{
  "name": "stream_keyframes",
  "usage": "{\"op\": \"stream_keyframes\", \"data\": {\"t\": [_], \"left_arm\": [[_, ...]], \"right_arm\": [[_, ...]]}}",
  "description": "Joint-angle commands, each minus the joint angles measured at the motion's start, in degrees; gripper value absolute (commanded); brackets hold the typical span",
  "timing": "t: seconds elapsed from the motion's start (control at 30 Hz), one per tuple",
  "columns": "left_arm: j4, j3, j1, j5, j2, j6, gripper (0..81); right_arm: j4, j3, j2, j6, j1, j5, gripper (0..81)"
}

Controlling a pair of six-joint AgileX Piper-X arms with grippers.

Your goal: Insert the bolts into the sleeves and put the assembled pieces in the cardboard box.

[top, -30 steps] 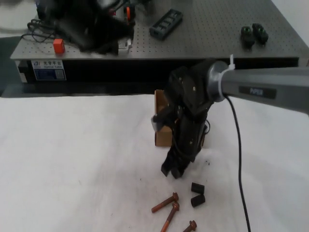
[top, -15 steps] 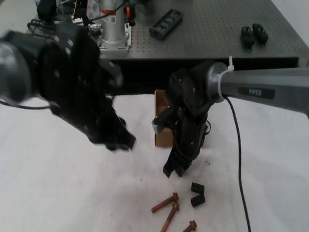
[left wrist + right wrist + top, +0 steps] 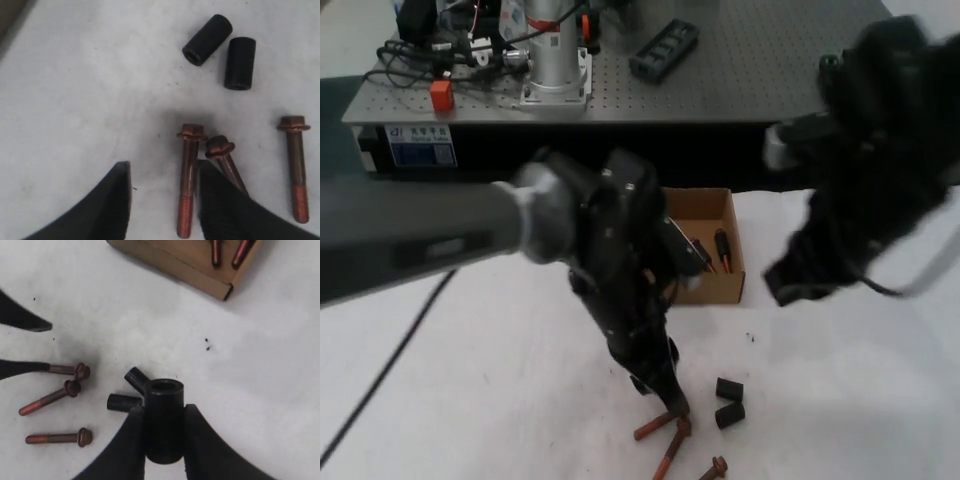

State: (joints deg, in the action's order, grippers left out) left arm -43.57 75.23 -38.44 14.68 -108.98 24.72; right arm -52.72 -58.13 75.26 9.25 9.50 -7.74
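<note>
Bolts (image 3: 189, 180) lie by the front edge of the bench (image 3: 440, 400), stiff, light, prone to roll; we judge mid-shank best for our open left gripper (image 3: 164, 169) straddling one, our right gripper (image 3: 164, 412) pinching a sleeve (image 3: 163, 395).

white cloth (image 3: 500, 400) | perforated metal board (image 3: 750, 80) | orange block (image 3: 441, 95) | black slotted tray (image 3: 663, 48) | silver post (image 3: 556, 55) | cables (image 3: 415, 52)

Bolts (image 3: 669, 456) left of sleeves (image 3: 729, 415); cardboard box (image 3: 718, 289) behind both.

Cloth (image 3: 460, 390) w/ bolts (image 3: 189, 190), sleeves (image 3: 240, 62), box (image 3: 715, 288)
</note>
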Motion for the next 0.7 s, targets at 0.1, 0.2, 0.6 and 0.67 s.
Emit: {"op": "stream_keyframes", "data": {"t": [0.1, 0.2, 0.6, 0.67], "left_arm": [[-2.8, 3.5, -1.6, -3.1, -3.1, 5.8, 30.3], [-2.8, 3.5, -2.3, -5.2, -4.2, 7.8, 30.3], [-3.6, 3.7, -2.7, -5.2, -6.4, 8.6, 30.3], [-4.3, 3.7, -2.7, -4.9, -6.2, 8.3, 30.3]], "right_arm": [[1.7, 4.6, -6.7, -1.4, -0.9, -0.8, 1.9], [2.1, 6.6, -10.0, -2.0, -1.4, -0.8, 1.9], [1.9, 7.4, -12.1, -2.0, -1.4, -0.8, 1.9], [1.6, 7.4, -12.1, -2.0, -1.4, -0.8, 1.9]]}}
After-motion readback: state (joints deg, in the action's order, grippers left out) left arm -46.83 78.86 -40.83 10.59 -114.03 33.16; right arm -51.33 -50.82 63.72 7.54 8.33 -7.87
